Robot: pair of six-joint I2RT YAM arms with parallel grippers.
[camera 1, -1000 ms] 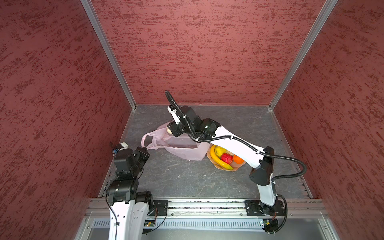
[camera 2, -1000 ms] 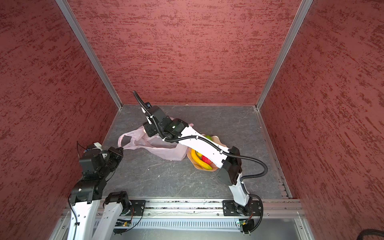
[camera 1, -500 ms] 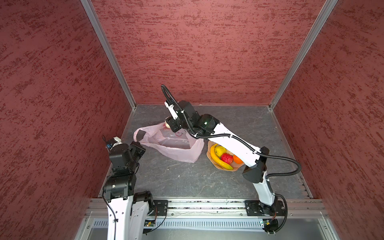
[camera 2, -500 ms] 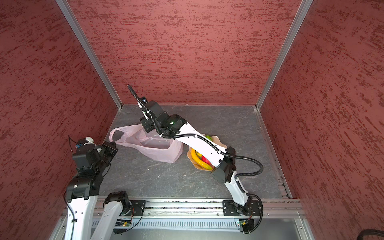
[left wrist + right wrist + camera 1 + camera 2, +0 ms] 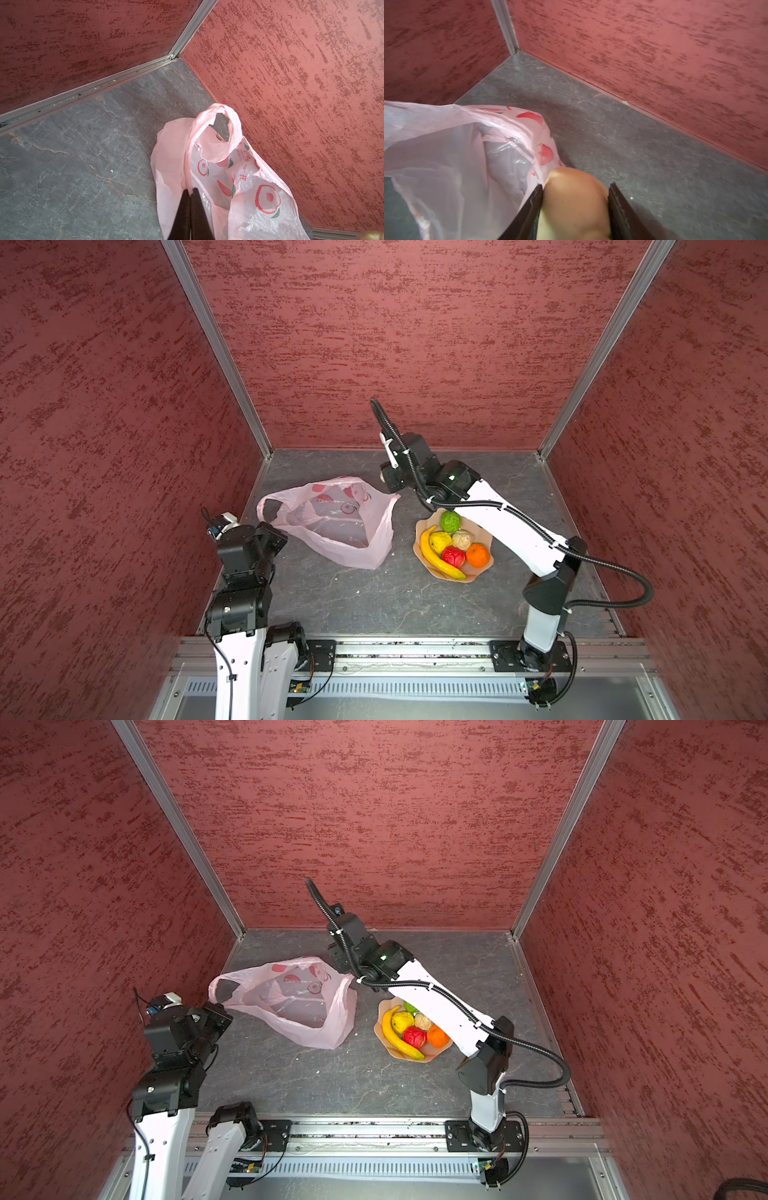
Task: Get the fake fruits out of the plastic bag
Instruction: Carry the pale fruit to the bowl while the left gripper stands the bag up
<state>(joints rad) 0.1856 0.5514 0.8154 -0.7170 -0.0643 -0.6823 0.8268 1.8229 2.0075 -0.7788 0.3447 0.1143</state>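
Observation:
The plastic bag (image 5: 332, 526) (image 5: 295, 1006) lies open and slack on the grey floor, pale pink with red prints. My left gripper (image 5: 190, 190) is shut on a pinch of its rim by one loop handle (image 5: 216, 124); in both top views it sits at the bag's left end (image 5: 272, 533). My right gripper (image 5: 576, 185) is shut on a round peach-yellow fake fruit (image 5: 575, 203), just outside the bag's far right corner. Several fake fruits lie in the dish: banana (image 5: 436, 558), green (image 5: 451, 521), yellow (image 5: 439, 540), beige (image 5: 462, 539), red (image 5: 454, 557), orange (image 5: 478, 554).
The peach wavy-edged dish (image 5: 482, 570) (image 5: 384, 1042) stands right of the bag, partly under my right forearm (image 5: 511, 531). Red textured walls close in the back and both sides. A metal rail (image 5: 395, 649) runs along the front edge.
My right gripper has come away from above the bag's mouth, moving right with the fruit in it. The bag was drawn a little to the left and now sags open.

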